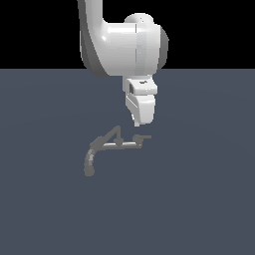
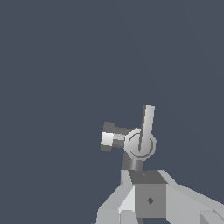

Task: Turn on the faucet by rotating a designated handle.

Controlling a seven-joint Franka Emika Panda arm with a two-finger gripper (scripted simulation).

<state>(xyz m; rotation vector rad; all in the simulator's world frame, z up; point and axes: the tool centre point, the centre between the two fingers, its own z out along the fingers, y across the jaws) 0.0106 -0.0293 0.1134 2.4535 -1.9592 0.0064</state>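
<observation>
The faucet (image 1: pixel 113 145) is a small grey fixture on the flat ground, its curved spout (image 1: pixel 89 162) bending toward the exterior view's left. The handle (image 1: pixel 142 137), a short dark lever stub, sticks out at the end of the thin bar on the exterior view's right. My gripper (image 1: pixel 136 123) points down just above the handle, a little to its left, and looks apart from it. In the wrist view the handle (image 2: pixel 148 120) rises from its round hub (image 2: pixel 140 144), just beyond my gripper (image 2: pixel 146 176). The fingers are together, holding nothing.
A longer slanted lever (image 1: pixel 116 131) forms a peak over the middle of the faucet, to the exterior view's left of my gripper. The ground (image 1: pixel 199 199) around it is a plain dark blue-grey surface.
</observation>
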